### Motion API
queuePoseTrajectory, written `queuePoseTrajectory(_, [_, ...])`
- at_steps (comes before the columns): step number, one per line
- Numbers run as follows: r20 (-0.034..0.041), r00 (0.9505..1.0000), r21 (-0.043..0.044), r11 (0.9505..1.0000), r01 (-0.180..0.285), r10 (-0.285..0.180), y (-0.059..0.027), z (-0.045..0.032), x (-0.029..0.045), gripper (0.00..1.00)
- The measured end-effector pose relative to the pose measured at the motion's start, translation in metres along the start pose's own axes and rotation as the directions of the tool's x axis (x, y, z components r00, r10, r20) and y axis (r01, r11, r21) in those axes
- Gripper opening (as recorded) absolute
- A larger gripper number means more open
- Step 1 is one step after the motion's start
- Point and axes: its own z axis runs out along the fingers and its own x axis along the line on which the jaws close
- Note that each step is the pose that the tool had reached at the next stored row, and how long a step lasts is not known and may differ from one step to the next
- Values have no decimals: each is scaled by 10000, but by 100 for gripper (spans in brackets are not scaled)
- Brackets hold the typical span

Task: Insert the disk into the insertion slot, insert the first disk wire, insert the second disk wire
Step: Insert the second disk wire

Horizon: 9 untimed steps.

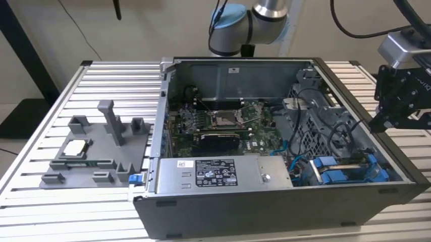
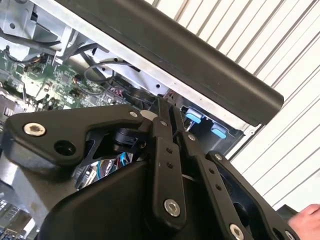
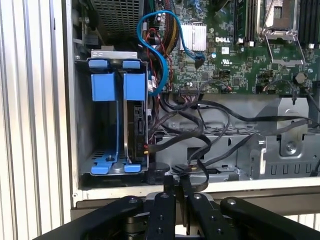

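The disk [image 3: 136,100] stands edge-on (blue frame showing) in the insertion slot [image 3: 80,125]

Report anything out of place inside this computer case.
Nothing damaged or spilled. A blue cable loops loose over the motherboard, and black cables sprawl untidily across the grey metal bracket beside the drive cage.

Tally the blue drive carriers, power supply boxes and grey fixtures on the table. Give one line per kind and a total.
Blue carriers: 2
Power supply: 1
Grey fixture: 1
Total: 4
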Motion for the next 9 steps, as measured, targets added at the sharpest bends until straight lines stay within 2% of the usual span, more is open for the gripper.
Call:
queuePoseTrajectory(2, [-78,10000,1,10000,3,-3,30,-5,0,16])
queuePoseTrajectory(9, [-252,9997,4,10000,7,-7,172,-45,-6,16])
